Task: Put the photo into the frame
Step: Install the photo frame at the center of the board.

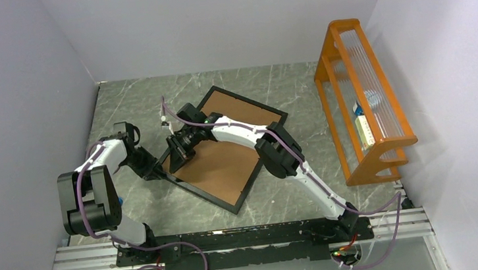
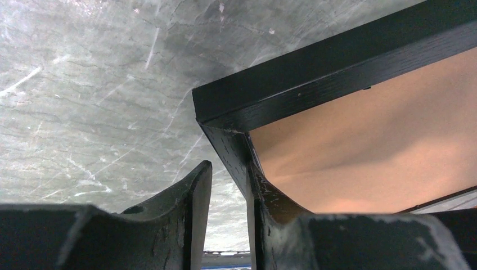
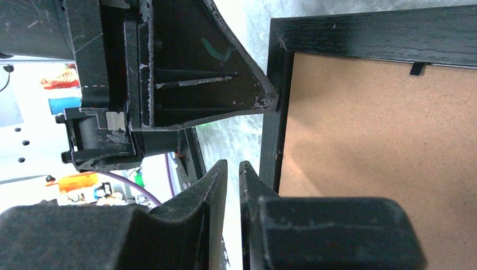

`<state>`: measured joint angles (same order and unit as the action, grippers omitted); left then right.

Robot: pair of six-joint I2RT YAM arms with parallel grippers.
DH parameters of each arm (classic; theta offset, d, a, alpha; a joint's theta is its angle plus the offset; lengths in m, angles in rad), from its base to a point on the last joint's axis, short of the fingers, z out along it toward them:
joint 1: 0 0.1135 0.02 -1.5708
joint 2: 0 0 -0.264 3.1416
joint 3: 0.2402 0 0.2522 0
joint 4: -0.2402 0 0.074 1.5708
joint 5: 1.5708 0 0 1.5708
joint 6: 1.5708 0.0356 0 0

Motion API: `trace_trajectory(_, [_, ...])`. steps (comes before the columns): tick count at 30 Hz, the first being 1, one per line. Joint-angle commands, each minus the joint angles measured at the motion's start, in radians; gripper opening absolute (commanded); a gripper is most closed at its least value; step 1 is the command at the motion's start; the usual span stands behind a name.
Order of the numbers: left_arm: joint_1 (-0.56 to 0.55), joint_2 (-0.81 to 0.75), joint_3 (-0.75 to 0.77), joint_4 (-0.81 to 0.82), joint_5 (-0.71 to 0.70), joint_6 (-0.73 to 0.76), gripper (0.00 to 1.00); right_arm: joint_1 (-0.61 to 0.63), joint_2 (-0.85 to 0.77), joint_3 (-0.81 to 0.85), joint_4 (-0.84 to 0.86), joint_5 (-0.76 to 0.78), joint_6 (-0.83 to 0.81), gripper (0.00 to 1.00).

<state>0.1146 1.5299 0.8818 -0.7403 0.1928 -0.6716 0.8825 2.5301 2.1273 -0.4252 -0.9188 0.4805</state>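
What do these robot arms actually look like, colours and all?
The left arm and right arm are each made of slim white links joined by chunky black joints, with a purple cable running along each. Their jaws are black, scuffed flat blades tapering to points. The left arm's carry a green scribble.

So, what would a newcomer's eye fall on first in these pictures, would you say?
First, the black frame lying back up, at an angle, in the middle of the table, its brown backing board showing and no photo in sight. Then the left gripper and right gripper, both crowded at the frame's left corner. The bright orange rack stands at the table's right edge.
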Motion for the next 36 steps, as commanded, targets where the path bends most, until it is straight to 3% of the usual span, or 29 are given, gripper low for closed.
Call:
trace_trajectory(1, [0.001, 0.015, -0.009, -0.009, -0.038, -0.003, 0.33, 0.004, 0.009, 0.055, -0.004, -0.041, 0.014, 0.18])
trace_trajectory(36, [0.003, 0.045, -0.024, -0.016, -0.046, 0.007, 0.32, 0.018, 0.097, 0.097, -0.033, 0.04, 0.031, 0.2])
